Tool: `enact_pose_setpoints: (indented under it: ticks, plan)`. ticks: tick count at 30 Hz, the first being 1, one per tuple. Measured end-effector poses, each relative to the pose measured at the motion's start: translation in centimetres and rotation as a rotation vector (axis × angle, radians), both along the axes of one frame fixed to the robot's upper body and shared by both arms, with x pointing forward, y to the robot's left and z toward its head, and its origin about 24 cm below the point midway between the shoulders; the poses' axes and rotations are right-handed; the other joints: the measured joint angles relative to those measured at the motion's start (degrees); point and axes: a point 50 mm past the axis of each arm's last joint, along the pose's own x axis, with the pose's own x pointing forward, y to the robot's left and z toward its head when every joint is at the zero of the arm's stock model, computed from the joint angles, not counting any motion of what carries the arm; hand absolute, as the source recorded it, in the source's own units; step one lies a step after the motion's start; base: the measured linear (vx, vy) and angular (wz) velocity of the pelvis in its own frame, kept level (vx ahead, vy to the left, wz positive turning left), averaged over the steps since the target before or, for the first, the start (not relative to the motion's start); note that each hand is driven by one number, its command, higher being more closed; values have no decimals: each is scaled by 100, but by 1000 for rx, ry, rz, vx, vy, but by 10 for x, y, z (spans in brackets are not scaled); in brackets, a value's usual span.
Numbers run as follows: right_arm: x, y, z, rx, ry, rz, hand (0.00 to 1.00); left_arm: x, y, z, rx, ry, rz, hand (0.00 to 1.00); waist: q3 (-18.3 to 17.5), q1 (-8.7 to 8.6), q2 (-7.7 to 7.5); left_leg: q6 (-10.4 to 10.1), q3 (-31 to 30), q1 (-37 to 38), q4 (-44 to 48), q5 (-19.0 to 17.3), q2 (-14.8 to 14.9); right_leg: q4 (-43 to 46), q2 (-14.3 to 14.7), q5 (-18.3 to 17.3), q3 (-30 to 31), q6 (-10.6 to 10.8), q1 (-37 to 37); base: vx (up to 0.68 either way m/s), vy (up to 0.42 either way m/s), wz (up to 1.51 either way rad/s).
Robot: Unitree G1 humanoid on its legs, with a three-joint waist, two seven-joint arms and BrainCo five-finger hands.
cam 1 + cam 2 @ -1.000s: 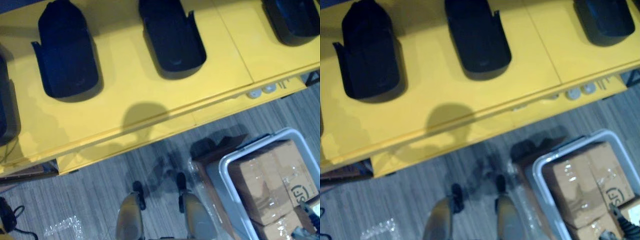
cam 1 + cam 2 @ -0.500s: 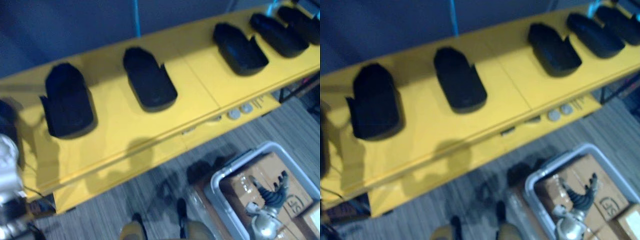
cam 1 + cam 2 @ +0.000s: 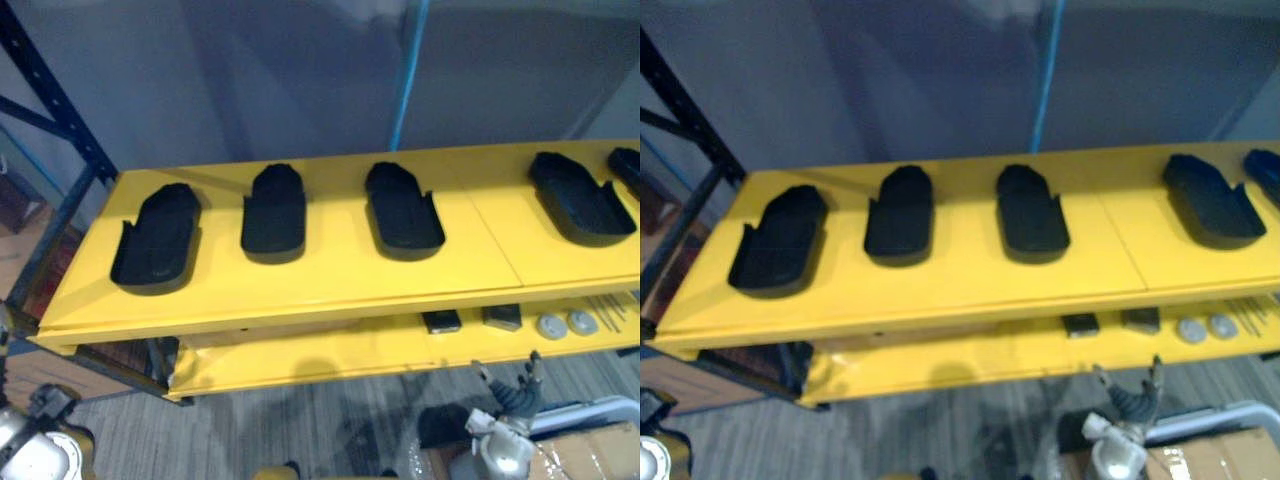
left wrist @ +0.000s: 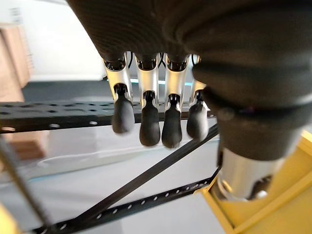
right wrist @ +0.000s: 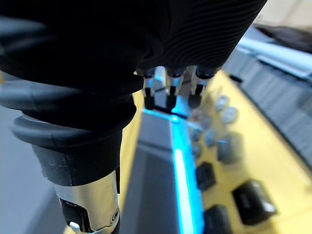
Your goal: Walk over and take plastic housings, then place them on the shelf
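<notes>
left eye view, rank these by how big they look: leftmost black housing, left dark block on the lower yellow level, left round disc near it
1. leftmost housing, clearly the largest
2. dark block
3. round disc
The block and disc look nearly alike, so their order is unsure.

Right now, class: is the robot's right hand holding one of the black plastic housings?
No: the right hand is empty, fingers spread, low in front of the yellow shelf on which the black housings lie.

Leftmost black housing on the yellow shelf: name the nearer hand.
Left. The left hand hangs by the rack frame near the leftmost housing; the right hand is below the right half of the shelf.
</notes>
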Motion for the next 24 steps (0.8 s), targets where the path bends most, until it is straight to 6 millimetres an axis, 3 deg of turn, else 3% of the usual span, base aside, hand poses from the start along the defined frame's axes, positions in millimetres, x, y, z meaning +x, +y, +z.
enact_pose_setpoints:
  ticks: [5, 8, 11, 15, 24]
  plan:
    - [-4, -4, -6, -3, 47, -2, 0, 8, -10, -11, -66, 19, -256, 100, -37, -17, 57, -77, 8, -1, -65, 105, 11, 1, 0, 16, -10, 15, -30, -36, -24, 3]
    - [-12, -11, -14, -14, 126, -12, 0, 19, -16, -37, -173, 74, -404, 100, -45, -71, 71, -69, 25, 2, -74, 111, -8, 3, -25, 68, -7, 87, -53, 36, 13, -2]
    - [-22, -15, -21, -12, 186, -43, 0, 22, -10, -61, -271, 111, -411, 100, -39, -164, 59, -68, 46, 12, -75, 112, -23, 4, -42, 88, 27, 106, -85, 72, 20, -3]
    - [-34, -20, -24, 7, 205, -77, 0, 25, -2, -67, -275, 151, -397, 100, -14, -190, 34, -58, 179, 35, -102, 103, -33, 5, -59, 94, 136, 112, -134, 45, 19, -13]
    - [-58, -40, -31, 25, 274, -143, 0, 27, 18, -88, -345, 241, -307, 100, 94, -425, 177, 0, 366, 89, -24, -18, -58, 101, -102, 89, 337, 117, -211, -6, 19, -13]
